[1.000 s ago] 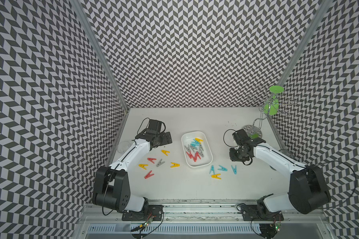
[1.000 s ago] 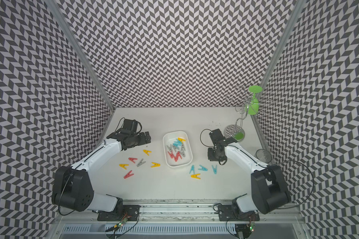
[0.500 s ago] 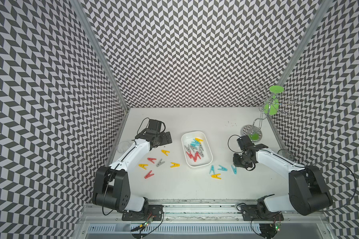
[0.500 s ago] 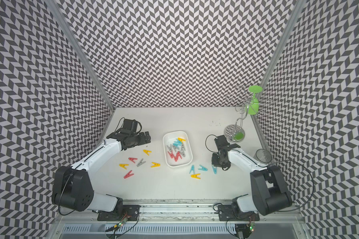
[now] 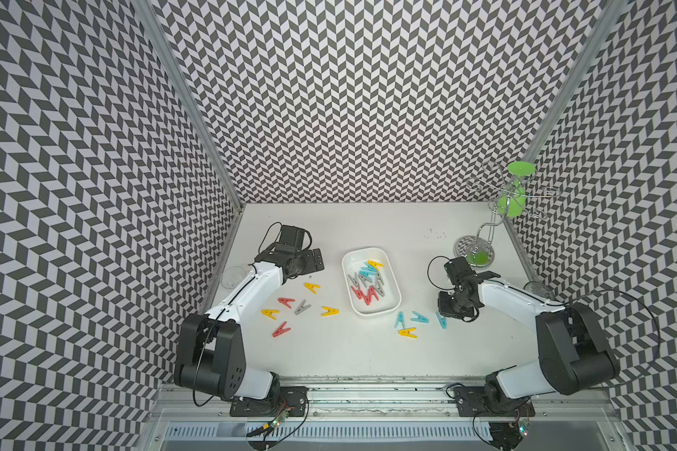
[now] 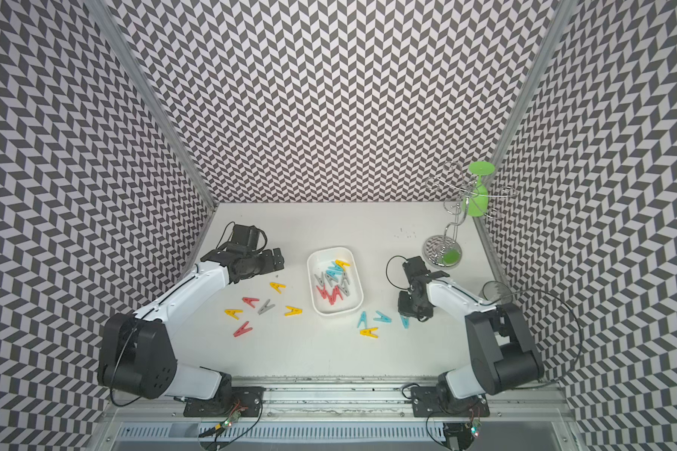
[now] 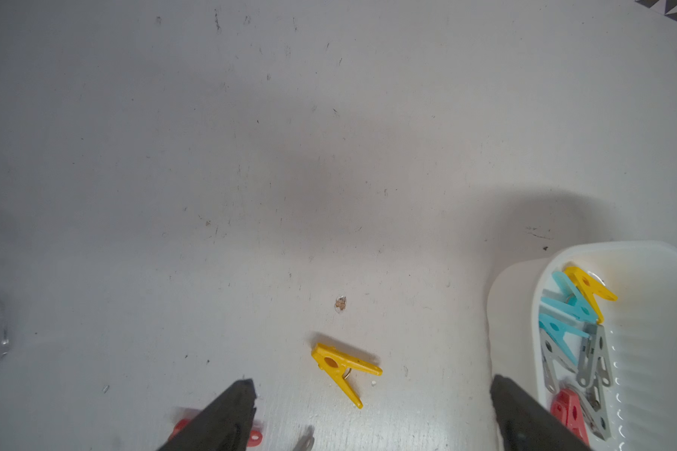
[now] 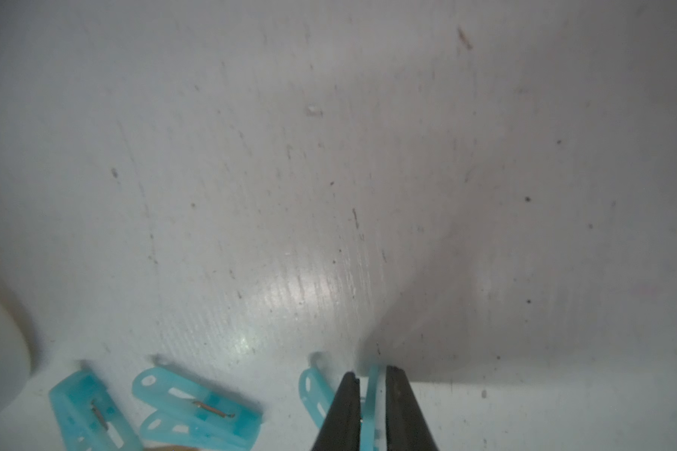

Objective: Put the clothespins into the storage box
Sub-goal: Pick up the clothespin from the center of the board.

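The white storage box [image 5: 384,306] [image 6: 344,306] stands mid-table with several clothespins [image 5: 368,281] in it. My right gripper [image 5: 445,314] [image 8: 372,374] is down at the table, shut on one leg of a light blue clothespin [image 5: 441,321] [image 8: 370,414]. Two more light blue ones [image 5: 419,317] and a yellow one [image 5: 407,332] lie just left of it. My left gripper [image 5: 316,260] [image 7: 372,382] hangs open above a yellow clothespin [image 7: 344,371] [image 5: 311,287], left of the box. Several red, grey and yellow clothespins [image 5: 301,307] lie in front of it.
A wire glass rack [image 5: 473,250] with a green glass [image 5: 511,203] stands at the back right. A clear cup [image 5: 233,275] sits by the left wall and another clear cup [image 5: 538,289] by the right wall. Patterned walls close three sides.
My right gripper has come forward and down from beside the rack's base to the light blue clothespin and closed on its leg. The left arm has not moved.
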`<state>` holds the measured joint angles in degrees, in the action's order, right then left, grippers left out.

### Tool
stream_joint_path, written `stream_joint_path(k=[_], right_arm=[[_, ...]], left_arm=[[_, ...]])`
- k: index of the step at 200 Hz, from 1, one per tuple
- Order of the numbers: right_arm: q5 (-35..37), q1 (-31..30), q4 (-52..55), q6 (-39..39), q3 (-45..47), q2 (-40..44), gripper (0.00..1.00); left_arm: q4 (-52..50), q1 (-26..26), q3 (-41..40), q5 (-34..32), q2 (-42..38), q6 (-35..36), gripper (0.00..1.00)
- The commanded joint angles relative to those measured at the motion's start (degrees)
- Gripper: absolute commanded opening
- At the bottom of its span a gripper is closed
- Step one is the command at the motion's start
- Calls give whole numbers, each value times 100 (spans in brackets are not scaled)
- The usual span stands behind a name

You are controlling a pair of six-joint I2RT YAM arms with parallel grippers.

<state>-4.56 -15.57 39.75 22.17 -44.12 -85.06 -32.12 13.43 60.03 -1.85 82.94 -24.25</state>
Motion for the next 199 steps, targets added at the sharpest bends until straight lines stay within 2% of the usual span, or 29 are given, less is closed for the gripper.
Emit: stream_joint_path(k=[1, 59, 122, 139, 175, 199], right_arm=[[23, -1, -115, 31, 17, -136, 15], [161, 2, -28, 66, -177, -37, 8], [308, -148, 325, 11, -1752, 68, 8], [316, -458, 244, 56, -2233, -56, 8], [385, -1494, 170, 179, -3337, -793, 8], [415, -2080, 74, 225, -3742, -1221, 8]], left_arm=[[155, -68, -54, -35, -52, 26, 98], [171, -183, -54, -1, -59, 78, 98], [253, -209, -138, 21, -37, 44, 98], [259, -205, -150, 35, -3, 34, 98], [268, -206, -73, 18, 69, 34, 98], [210, -208, -37, -39, 54, 50, 98]])
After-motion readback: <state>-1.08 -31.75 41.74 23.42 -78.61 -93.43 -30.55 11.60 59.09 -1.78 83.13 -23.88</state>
